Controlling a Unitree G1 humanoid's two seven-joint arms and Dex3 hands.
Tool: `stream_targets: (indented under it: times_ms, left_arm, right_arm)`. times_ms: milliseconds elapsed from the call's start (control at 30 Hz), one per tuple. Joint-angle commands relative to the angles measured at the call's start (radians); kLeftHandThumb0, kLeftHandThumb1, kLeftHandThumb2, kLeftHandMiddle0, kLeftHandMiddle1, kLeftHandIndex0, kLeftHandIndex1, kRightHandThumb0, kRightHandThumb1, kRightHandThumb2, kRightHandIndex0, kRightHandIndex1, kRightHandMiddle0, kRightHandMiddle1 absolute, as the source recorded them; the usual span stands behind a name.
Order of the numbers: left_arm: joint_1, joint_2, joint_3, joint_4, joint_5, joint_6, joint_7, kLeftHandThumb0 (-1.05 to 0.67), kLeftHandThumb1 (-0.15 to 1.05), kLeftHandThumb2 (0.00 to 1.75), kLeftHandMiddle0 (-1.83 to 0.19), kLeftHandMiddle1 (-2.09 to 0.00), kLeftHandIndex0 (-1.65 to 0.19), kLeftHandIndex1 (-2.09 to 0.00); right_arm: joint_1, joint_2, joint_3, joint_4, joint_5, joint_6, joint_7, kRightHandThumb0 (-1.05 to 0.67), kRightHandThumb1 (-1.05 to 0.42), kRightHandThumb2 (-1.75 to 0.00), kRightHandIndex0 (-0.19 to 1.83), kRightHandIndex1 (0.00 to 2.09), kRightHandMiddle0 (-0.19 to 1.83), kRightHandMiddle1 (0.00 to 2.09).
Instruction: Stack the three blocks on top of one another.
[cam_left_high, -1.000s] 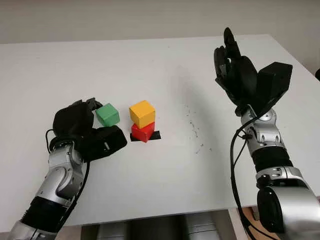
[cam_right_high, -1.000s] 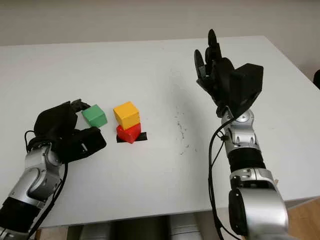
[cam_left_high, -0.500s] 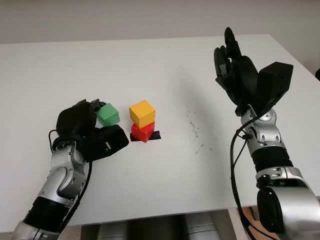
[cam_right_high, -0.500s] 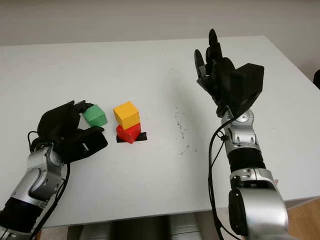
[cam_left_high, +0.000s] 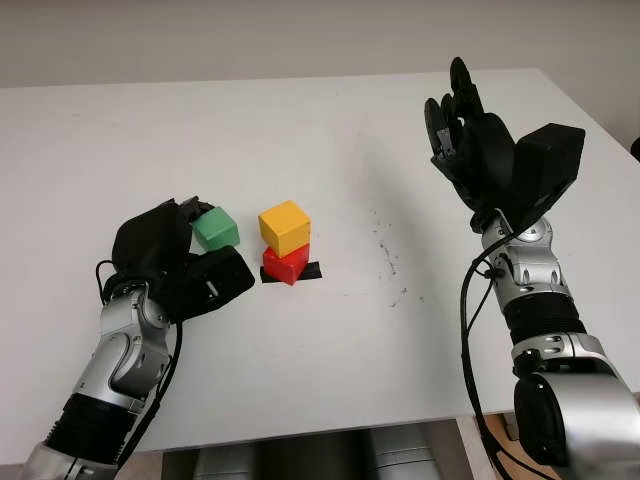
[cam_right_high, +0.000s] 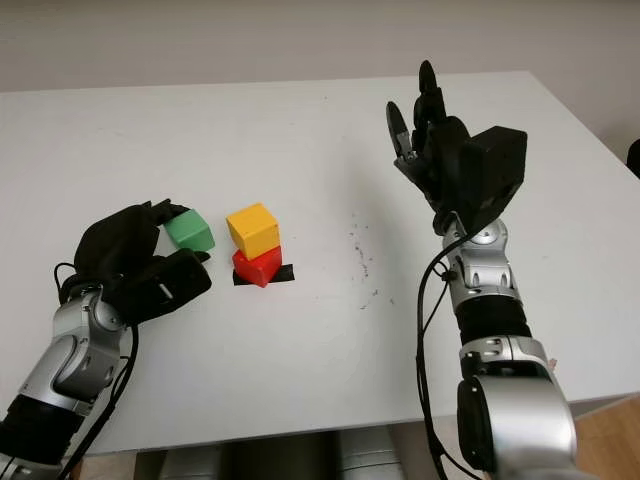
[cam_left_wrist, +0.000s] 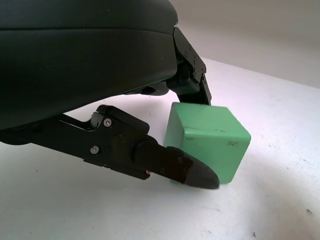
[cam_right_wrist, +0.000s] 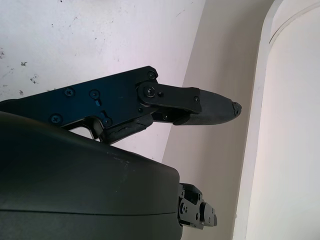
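I am watching my left hand (cam_left_high: 170, 262) closing its fingers (cam_left_wrist: 172, 167) around the green block (cam_left_high: 214, 229), which is sitting on the desk (cam_left_high: 330, 350) toward its left side. Just beside it, the yellow block (cam_left_high: 284, 227) is resting on the red block (cam_left_high: 285, 263), which is sitting on a strip of black tape (cam_left_high: 309, 271). My right hand (cam_left_high: 475, 140) is hovering released above the desk's far right part.

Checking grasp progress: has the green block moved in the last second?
No. The green block has stayed in place on the table surface, beside the yellow block, within the left hand.
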Motion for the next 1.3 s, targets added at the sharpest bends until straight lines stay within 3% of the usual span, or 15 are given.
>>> stream_targets:
  times_ms: [0,100,433,600,733,900,1033,1267]
  left_arm:
    - [0.009,0.001,0.001,-0.002,0.017,-0.005,0.023,-0.31,1.04,0.08,-0.34,-0.06,-0.33,-1.06]
    - [0.007,0.009,-0.012,0.007,0.041,-0.006,0.029,-0.27,1.04,0.06,-0.39,-0.07,-0.29,-1.27]
    - [0.0,0.001,0.011,0.016,0.015,-0.049,0.052,-0.29,1.04,0.06,-0.45,-0.08,-0.24,-1.56]
    - [-0.014,0.021,0.061,-0.016,-0.061,-0.096,0.021,-0.3,1.05,0.08,-0.46,-0.07,-0.24,-1.54]
    - [-0.031,0.048,0.142,-0.077,-0.191,-0.139,-0.074,-0.26,1.05,0.09,-0.45,-0.06,-0.22,-1.51]
    - [-0.101,0.121,0.214,-0.149,-0.323,-0.101,-0.267,-0.25,1.02,0.06,-0.45,-0.06,-0.29,-1.48]
    - [-0.195,0.199,0.227,-0.137,-0.405,-0.093,-0.417,-0.26,1.0,0.05,-0.47,-0.07,-0.33,-1.47]
    - [-0.317,0.255,0.213,-0.058,-0.514,-0.099,-0.565,-0.29,1.01,0.05,-0.49,-0.07,-0.33,-1.47]
  right_arm:
    - [-0.011,-0.004,-0.005,-0.022,0.0,0.001,0.0,-0.65,-1.05,-0.49,-0.19,0.0,-0.13,0.06]
    - [-0.013,-0.007,-0.004,-0.023,-0.002,0.002,0.001,-0.66,-1.05,-0.49,-0.19,0.0,-0.14,0.06]
    - [-0.017,-0.007,0.0,-0.026,-0.008,0.013,-0.002,-0.64,-1.05,-0.48,-0.19,0.01,-0.12,0.07]
    - [-0.01,-0.003,0.008,-0.043,-0.008,0.033,0.014,-0.62,-1.05,-0.47,-0.19,0.0,-0.14,0.05]
    - [0.019,0.007,0.019,-0.093,-0.009,0.054,0.028,-0.61,-1.05,-0.46,-0.19,0.0,-0.13,0.06]
    - [0.05,0.019,0.046,-0.147,-0.01,0.092,0.064,-0.63,-1.05,-0.47,-0.19,0.01,-0.16,0.05]
    - [0.072,0.032,0.077,-0.192,-0.011,0.11,0.106,-0.66,-1.05,-0.5,-0.19,0.0,-0.19,0.01]
    - [0.086,0.062,0.103,-0.238,-0.014,0.181,0.114,-0.67,-1.05,-0.49,-0.19,0.0,-0.19,0.01]
